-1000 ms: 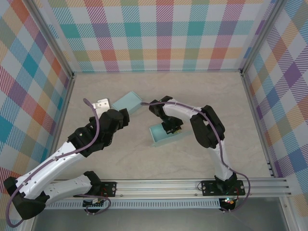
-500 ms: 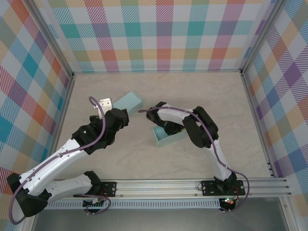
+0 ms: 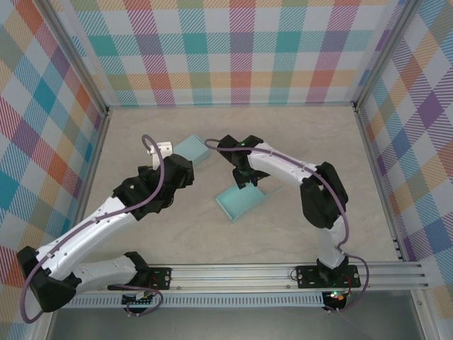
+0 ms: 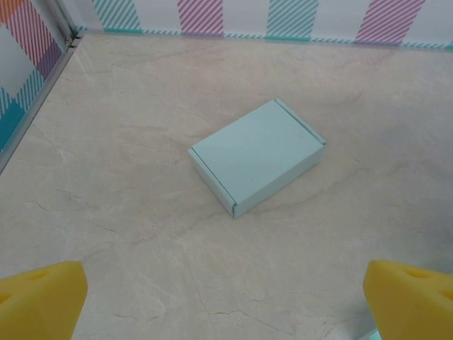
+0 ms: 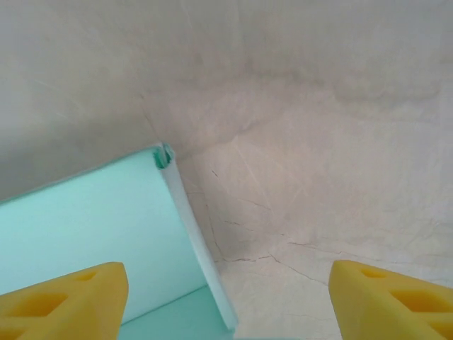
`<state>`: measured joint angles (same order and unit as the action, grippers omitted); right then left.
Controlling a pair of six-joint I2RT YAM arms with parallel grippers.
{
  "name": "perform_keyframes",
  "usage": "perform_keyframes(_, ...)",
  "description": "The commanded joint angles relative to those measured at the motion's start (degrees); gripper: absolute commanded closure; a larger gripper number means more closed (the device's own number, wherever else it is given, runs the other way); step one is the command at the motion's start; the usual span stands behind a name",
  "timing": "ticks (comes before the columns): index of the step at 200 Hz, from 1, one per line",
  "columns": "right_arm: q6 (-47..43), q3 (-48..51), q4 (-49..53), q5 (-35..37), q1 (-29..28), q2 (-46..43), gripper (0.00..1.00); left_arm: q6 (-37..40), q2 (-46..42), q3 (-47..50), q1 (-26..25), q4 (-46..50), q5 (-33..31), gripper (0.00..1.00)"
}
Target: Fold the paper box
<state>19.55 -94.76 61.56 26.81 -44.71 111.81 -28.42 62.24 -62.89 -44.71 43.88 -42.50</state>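
Right gripper (image 5: pixel 226 297) first: its jaws are spread wide and clamp nothing. A teal panel of the paper box (image 3: pixel 244 200) sits low between the yellow fingertips (image 5: pixel 391 297), its pale edge running up to a corner, and I can't tell whether the left-hand pad touches it. From above, that box lies near the middle of the table (image 3: pixel 318 142), turned at an angle, with the right wrist over its far end.

Left gripper (image 4: pixel 225 301) is as wide as it goes, with only bare tabletop between its pads. It looks at the folded box (image 4: pixel 256 156), which lies flat and closed, well apart from the fingers. From overhead, that box sits towards the back, a little left of centre, just beside the left wrist and near the right arm's forearm.

On room: bare stone-patterned surface runs from the paper box out to the right-hand frame post (image 3: pixel 375 163), and a wide strip lies along the back wall (image 3: pixel 241 57). The left side is tighter, where my left arm crosses towards the metal edge (image 3: pixel 95 166). The mounting rail (image 3: pixel 248 273) closes off the near side, with open surface between it and the paper box.

The tabletop is pale beige with faint veining and matte. All three walls are pastel plaid panels set in aluminium framing
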Motion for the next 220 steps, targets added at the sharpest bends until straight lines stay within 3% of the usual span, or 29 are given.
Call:
perform_keyframes(1,-2.2,-2.3,-1.4,-2.0,-0.2,-8.2,0.23,1.4,2.7,-1.9,1.2,1.1,2.2,0.01)
perform_keyframes(14,-2.3,-1.3,-2.7,-2.7,-0.2,-13.1,0.14,1.4,5.0,-2.3,1.5,1.1,2.7,0.03)
perform_keyframes(22,-2.0,-0.2,-3.4,-2.8,-0.2,-16.5,0.0,1.3,6.6,-2.6,1.6,1.1,3.0,0.05)
perform_keyframes(52,1.7,8.3,-5.6,-2.3,0.2,-30.0,0.0,1.5,13.3,-3.5,1.7,-0.9,6.7,0.2)
perform_keyframes(106,18.5,32.2,-4.4,-1.8,1.0,-51.8,0.0,-1.0,26.0,-3.1,2.6,-6.6,10.0,0.24)
perform_keyframes(127,22.8,40.5,-6.1,-6.1,1.0,-57.5,0.0,-0.8,28.7,-2.1,3.5,-8.3,10.9,0.25)
perform_keyframes(163,28.2,54.9,-21.1,-18.1,1.0,-57.8,0.0,-1.6,31.1,1.1,4.0,-11.5,12.8,0.31)
perform_keyframes(179,31.1,60.1,-28.9,-21.4,1.0,-56.2,0.0,-2.4,32.3,2.9,4.1,-13.0,13.1,0.39)
perform_keyframes(220,32.5,64.1,-41.3,-23.5,1.2,-49.3,0.06,-3.4,34.9,7.7,4.1,-21.0,20.9,0.45)
